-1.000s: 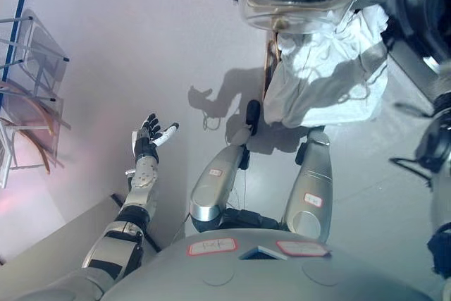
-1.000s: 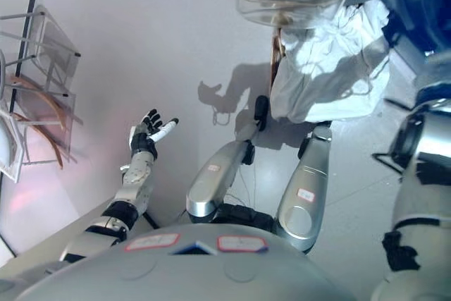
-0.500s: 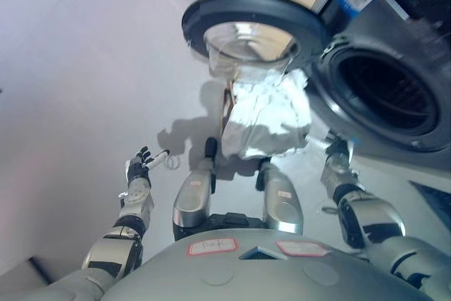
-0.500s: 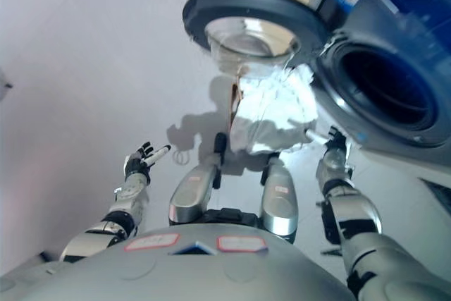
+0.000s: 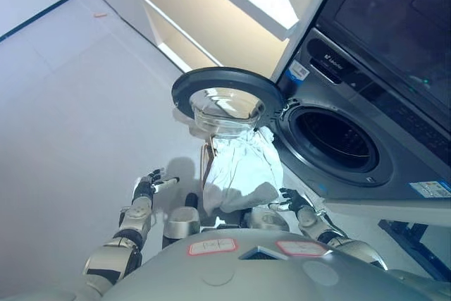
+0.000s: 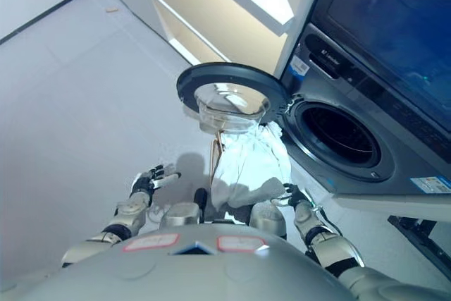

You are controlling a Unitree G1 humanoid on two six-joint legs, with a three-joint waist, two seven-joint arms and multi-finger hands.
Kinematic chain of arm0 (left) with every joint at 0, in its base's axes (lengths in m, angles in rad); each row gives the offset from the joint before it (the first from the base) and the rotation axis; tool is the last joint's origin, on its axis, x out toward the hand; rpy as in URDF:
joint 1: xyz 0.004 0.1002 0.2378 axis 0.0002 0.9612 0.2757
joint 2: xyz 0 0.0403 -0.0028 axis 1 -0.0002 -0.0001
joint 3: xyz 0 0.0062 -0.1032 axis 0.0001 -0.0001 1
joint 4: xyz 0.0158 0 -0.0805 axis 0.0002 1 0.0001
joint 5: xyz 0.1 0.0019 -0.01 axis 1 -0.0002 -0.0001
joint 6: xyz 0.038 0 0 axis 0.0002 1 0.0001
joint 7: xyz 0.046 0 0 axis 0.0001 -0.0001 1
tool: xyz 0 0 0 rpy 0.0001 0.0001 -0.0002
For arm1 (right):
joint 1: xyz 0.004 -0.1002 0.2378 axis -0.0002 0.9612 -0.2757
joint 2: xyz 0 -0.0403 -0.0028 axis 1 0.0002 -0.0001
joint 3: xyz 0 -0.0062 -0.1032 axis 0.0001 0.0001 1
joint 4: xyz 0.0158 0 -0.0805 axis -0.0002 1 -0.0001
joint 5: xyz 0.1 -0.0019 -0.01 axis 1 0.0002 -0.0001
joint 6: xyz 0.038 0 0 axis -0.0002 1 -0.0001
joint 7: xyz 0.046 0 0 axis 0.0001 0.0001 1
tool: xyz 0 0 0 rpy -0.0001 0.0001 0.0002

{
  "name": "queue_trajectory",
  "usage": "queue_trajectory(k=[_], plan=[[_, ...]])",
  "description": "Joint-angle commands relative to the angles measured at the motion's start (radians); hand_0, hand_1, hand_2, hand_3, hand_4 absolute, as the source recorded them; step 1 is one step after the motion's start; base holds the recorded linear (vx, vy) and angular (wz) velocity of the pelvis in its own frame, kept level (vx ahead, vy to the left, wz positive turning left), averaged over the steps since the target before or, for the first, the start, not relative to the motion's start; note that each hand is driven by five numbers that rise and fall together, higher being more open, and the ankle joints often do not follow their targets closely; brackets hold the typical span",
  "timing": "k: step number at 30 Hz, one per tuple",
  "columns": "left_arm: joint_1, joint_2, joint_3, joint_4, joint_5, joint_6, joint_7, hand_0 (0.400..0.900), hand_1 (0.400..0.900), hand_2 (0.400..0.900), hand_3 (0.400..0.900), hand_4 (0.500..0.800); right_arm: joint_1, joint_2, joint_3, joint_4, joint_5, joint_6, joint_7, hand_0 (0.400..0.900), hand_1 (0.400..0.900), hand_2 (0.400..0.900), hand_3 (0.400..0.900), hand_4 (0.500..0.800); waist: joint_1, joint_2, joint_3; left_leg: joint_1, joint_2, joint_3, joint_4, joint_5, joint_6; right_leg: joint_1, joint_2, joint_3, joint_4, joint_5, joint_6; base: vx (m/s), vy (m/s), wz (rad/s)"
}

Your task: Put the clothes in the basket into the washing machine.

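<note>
White clothes (image 5: pixel 239 174) heaped upright in your basket (image 5: pixel 206 167) below washer door (image 5: pixel 224 93); both hands (image 5: pixel 149 186) (image 5: pixel 292 201) spread, empty.

Pale floor (image 5: pixel 70 103) meets a cream wall panel (image 5: pixel 211 26)

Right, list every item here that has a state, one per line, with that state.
Washing machine door: swung wide open.
Washing machine drum: dark inside, no clothes visible in it.
White clothes: bunched in a heap in the basket below the door, not in the machine.
Basket: mostly hidden by the clothes, only a brown edge shows.
Left robot hand: open, holding nothing.
Right robot hand: open beside the clothes.
</note>
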Motion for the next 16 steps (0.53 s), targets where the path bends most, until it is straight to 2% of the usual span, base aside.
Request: queue_trajectory(k=[1,16], plan=[[-0.009,0.008,0.007,0.05,0.026,-0.009,-0.011,0.9,0.9,0.9,0.9,0.8,0.009,-0.008,0.006,0.038,0.057,0.002,0.005,0.9,0.9,0.9,0.9,0.8,-0.001,0.0,-0.046,-0.026,-0.051,-0.003,0.05,-0.041,0.018,-0.004,0.008,-0.004,0.109,-0.036,0.032,0.11,0.035,-0.06],[0.015,0.008,0.03,0.061,0.02,-0.007,-0.011,0.9,0.9,0.9,0.9,0.8,-0.001,-0.009,0.024,0.027,0.06,-0.004,0.017,0.9,0.9,0.9,0.9,0.8,0.007,-0.002,-0.052,0.003,-0.05,-0.007,0.045,-0.05,0.021,0.024,0.006,0.008,0.098,-0.04,0.034,0.01,0.003,-0.01]])
